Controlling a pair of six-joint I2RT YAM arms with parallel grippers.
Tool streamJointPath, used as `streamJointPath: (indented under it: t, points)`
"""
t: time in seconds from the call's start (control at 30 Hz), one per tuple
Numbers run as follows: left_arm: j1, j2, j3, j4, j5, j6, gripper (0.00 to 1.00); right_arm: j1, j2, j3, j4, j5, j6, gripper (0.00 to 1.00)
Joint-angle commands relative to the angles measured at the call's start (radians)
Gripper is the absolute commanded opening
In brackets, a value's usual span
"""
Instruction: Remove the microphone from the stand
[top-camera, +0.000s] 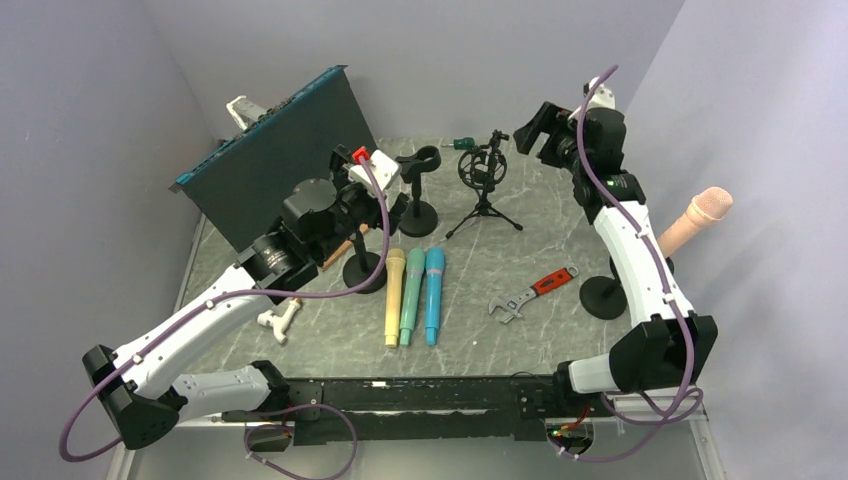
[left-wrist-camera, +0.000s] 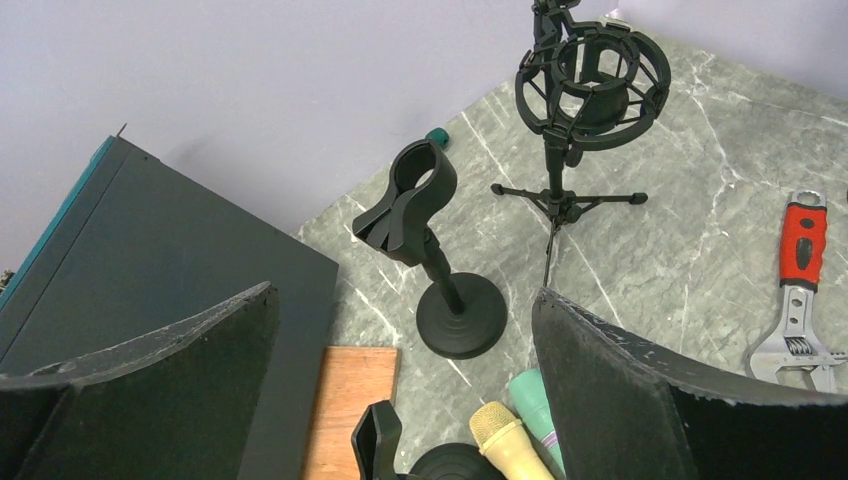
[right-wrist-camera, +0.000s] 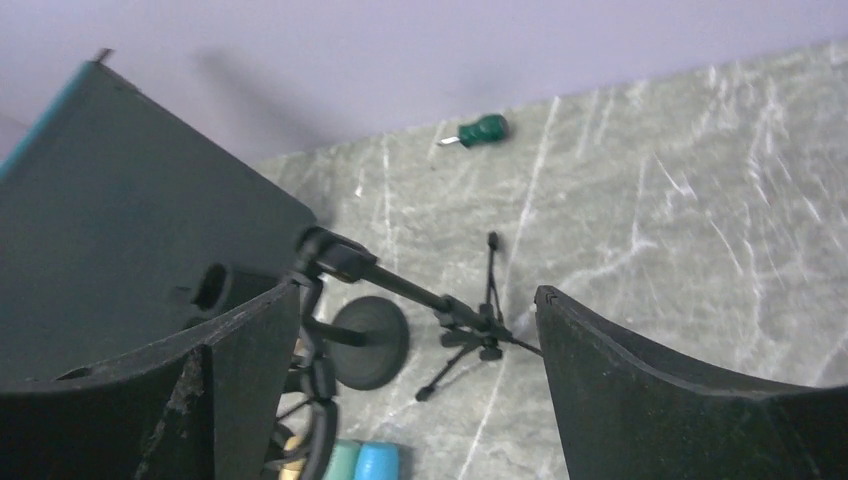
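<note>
left claw (left-wrist-camera: 405, 293) spread | right claw (right-wrist-camera: 417, 288) spread (both empty) | microphone (top-camera: 700, 218) seemingly on stand (top-camera: 603, 297)

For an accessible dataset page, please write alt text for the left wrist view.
The open left claw frames an empty clip stand on a grey marble table. Beyond it stands a tripod shock mount; a red-handled wrench lies at right.

Left fingers (left-wrist-camera: 150, 380), right fingers (right-wrist-camera: 680, 400) apart.
</note>
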Motion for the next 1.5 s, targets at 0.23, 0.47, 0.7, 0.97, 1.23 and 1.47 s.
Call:
streamJointPath:
  t: [0.23, 0.47, 0.7, 0.97, 1.23, 1.47]
  points:
    - [-0.012, -0.013, 0.044, 0.012, 0.007, -0.007, 0.99, 0.001, 0.168, 0.130, 0.121, -0.374, 0.092, 0.70]
    - [-0.013, -0.024, 0.044, 0.015, 0.001, -0.003, 0.99, 0.000, 0.204, 0.050, 0.159, -0.345, 0.100, 0.53]
    - [-0.013, -0.023, 0.044, 0.014, 0.000, -0.004, 0.99, 0.000, 0.241, -0.048, 0.198, -0.309, 0.093, 0.50]
    - [-0.015, -0.013, 0.043, 0.014, 0.000, -0.002, 0.99, 0.004, 0.284, -0.042, 0.165, -0.278, 0.064, 0.64]
    - [-0.014, -0.007, 0.044, 0.012, 0.006, -0.004, 0.99, 0.023, 0.181, -0.014, 0.057, -0.124, 0.004, 0.75]
    - [-0.015, -0.002, 0.046, 0.009, 0.006, -0.008, 0.99, 0.135, 0.135, 0.043, -0.156, 0.222, -0.093, 0.75]
